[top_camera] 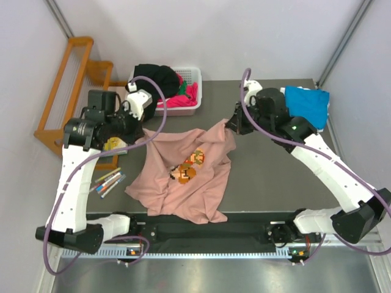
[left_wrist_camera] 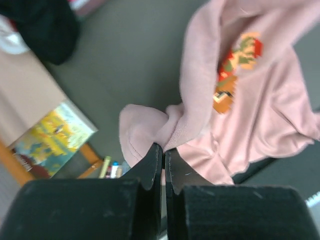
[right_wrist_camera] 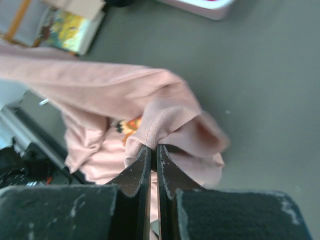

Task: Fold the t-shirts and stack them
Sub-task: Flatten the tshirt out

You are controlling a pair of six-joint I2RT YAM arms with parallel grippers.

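While left pincer (left_wrist_camera: 163,155) and right pincer (right_wrist_camera: 154,150) each clamp a pink t-shirt (top_camera: 183,195) edge, basket (top_camera: 183,111) well behind

The salmon-pink t-shirt (top_camera: 160,183) bears an orange, perhaps brown-flecked, pixel print (top_camera: 189,166)

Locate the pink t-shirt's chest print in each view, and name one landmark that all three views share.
Top external: chest print at picture centre, on the pink t-shirt.
Left wrist: chest print upper right.
Right wrist: chest print left of centre, mostly hidden by a fold.
Shared landmark: yellow box.
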